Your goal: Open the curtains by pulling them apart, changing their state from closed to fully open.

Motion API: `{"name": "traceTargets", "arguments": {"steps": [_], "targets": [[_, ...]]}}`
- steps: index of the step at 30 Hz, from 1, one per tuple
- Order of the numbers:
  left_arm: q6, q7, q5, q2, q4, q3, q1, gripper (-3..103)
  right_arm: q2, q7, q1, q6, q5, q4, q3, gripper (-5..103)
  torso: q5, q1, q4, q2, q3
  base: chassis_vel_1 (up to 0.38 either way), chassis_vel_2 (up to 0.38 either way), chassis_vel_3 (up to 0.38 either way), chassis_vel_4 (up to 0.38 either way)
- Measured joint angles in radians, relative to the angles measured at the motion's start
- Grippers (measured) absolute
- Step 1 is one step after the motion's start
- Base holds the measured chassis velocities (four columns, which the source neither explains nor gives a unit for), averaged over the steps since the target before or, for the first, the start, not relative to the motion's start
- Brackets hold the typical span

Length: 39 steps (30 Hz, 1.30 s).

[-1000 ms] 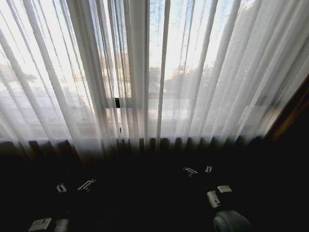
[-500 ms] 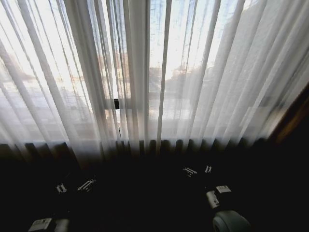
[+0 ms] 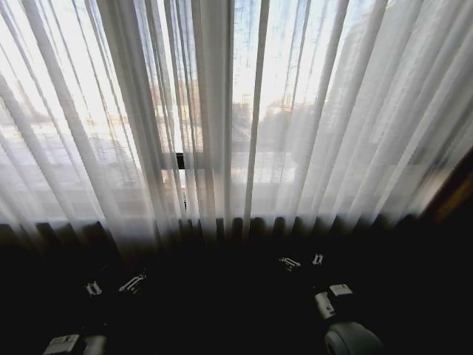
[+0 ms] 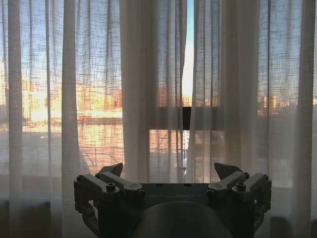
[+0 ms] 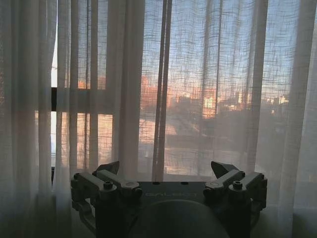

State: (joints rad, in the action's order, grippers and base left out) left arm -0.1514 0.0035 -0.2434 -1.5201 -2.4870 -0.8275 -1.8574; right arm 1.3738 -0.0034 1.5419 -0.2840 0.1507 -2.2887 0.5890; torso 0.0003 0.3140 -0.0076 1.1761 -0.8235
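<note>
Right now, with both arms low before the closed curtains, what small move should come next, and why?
Probably raise the left gripper toward the narrow gap where the sheer white pleated curtains meet. Both grippers, the right gripper too, have open fingers and touch no fabric.

Two curtains (image 3: 111,126), two end effectors (image 4: 169,174).

The curtains (image 3: 310,111) run off the head view at twelve, three and nine o'clock (their hems lost in shadow); city behind shows only hazily.
</note>
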Motion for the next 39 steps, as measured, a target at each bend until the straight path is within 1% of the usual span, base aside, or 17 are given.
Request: {"name": "traceTargets", "arguments": {"steps": [39], "targets": [[0.04,0.003,0.007,-0.012,-0.001,0.0,-0.023,100,0.0,-0.004,-0.003,0.008,-0.006,0.009,-0.002,100,-0.0001,0.0,-0.0001,0.0,0.0,0.014,0.202,-0.016,-0.204]]}}
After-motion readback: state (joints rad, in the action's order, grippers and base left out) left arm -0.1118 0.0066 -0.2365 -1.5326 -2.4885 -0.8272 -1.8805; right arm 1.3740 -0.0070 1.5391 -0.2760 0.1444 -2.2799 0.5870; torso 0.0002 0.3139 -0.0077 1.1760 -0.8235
